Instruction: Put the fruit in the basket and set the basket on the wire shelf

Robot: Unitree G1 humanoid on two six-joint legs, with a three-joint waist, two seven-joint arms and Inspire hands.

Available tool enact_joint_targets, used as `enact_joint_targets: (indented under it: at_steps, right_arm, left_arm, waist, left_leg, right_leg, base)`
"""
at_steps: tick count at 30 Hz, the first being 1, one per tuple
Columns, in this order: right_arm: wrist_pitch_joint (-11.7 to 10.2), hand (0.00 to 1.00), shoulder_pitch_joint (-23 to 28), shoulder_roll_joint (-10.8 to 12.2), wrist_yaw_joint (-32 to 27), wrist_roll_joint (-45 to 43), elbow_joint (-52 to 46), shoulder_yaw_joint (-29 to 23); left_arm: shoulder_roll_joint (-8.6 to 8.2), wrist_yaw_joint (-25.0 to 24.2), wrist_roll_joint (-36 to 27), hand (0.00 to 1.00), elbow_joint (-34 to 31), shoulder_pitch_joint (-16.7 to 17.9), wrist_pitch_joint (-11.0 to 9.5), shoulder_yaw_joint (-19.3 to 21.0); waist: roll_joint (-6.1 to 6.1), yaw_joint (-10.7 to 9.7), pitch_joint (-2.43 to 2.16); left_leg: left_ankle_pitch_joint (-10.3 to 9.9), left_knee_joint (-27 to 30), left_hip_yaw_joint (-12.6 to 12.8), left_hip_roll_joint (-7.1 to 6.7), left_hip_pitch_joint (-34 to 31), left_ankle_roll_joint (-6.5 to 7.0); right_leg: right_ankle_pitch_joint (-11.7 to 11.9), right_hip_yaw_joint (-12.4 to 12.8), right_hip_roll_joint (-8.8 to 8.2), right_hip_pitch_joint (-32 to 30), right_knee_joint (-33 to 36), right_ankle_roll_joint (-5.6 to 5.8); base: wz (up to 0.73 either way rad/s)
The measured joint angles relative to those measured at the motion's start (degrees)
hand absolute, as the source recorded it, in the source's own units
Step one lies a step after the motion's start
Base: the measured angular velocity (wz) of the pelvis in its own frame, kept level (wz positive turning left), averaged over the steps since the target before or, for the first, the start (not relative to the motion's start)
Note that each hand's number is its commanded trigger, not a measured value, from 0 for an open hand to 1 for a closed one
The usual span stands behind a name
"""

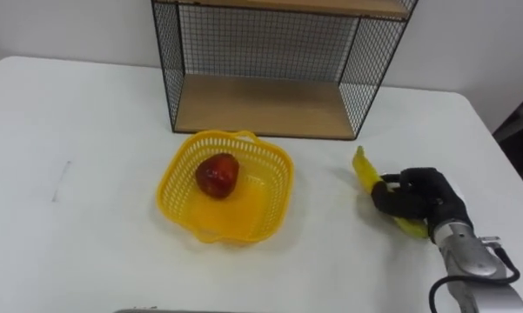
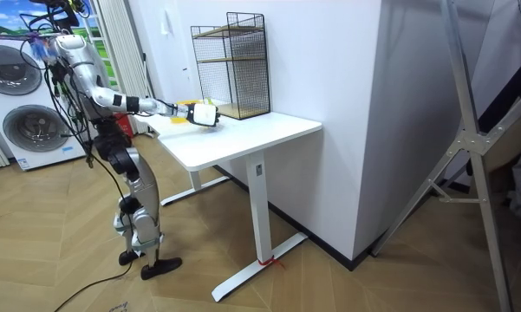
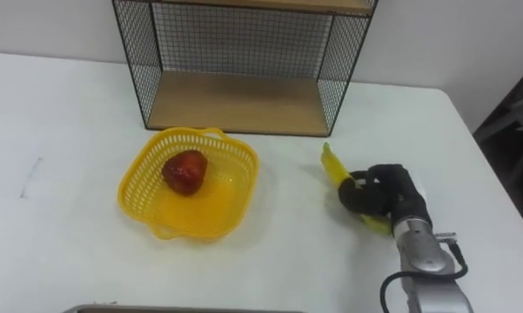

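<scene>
Room as I log it from my station:
- white table [image 2: 273, 130] on white legs
- plain white wall [image 2: 329, 52] behind it
- wood-plank floor [image 2: 52, 251]
- stacked washing machines [image 2: 26, 121] at the room view's left
- grey metal frame [image 2: 475, 139] at its right

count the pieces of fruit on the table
2. A red fruit lies inside the yellow basket. A banana lies on the white table to the basket's right, with the right hand curled round it. Nothing seems hidden.
</scene>
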Motion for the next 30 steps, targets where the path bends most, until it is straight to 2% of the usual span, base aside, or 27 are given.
enact_joint_targets:
  at_steps: [3, 11, 18, 21, 30]
  right_arm:
    - [0.0, 1.0, 0.0, 0.6, 0.7, 3.8, -1.1, 0.4]
    - [0.0, 1.0, 0.0, 0.7, 1.5, 17.0, -1.1, 2.4]
    - [0.0, 1.0, 0.0, 0.7, 2.1, 17.0, -2.0, 2.9]
    - [-0.1, 1.0, 0.0, 0.7, 2.4, 16.6, -5.1, 3.5]
    - [-0.3, 1.0, -0.7, 0.7, 2.8, 15.8, -13.9, 4.4]
  left_arm:
    - [-0.1, 0.0, 0.1, 0.0, -0.1, 0.3, 0.0, 0.0]
    - [-0.26, 0.0, -0.2, 0.0, 0.0, 0.1, 0.0, -0.1]
    - [-0.4, 0.0, -0.3, 0.0, 0.0, 0.0, -0.1, -0.4]
    - [-0.62, 0.0, -0.1, 0.0, 0.0, 0.0, -0.2, -0.4]
    - [-0.68, 0.4, -0.1, 0.0, 0.1, 0.0, -1.3, -0.7]
  waist:
    - [0.09, 0.1, -0.17]
    - [-0.27, -0.2, -0.15]
    - [0.01, 0.0, -0.02]
    - [0.29, 0.0, 0.15]
    - [0.45, 1.2, 0.08]
  left_leg:
    - [0.0, 0.1, 0.0, -0.04, 0.2, 0.0]
    - [0.0, 0.3, -0.1, -0.21, 0.6, 0.02]
    - [0.0, 0.0, -0.6, -0.21, 0.4, 0.02]
    - [0.0, 0.0, -0.5, -0.19, 0.3, 0.02]
    - [0.0, 0.3, -0.2, -0.18, -0.4, 0.04]
  right_leg:
    - [0.0, -0.2, -0.11, 0.3, 0.0, 0.01]
    - [-0.1, -0.1, -0.28, 0.9, 0.0, 0.12]
    - [-0.1, 0.0, -0.16, 0.8, 0.2, 0.11]
    - [-0.1, 0.0, -0.11, 0.8, 0.1, 0.11]
    - [0.0, -0.2, -0.24, -0.1, 0.4, 0.12]
  base:
    - [0.0]
    - [0.01]
    - [0.01]
    - [0.0]
    - [0.0]
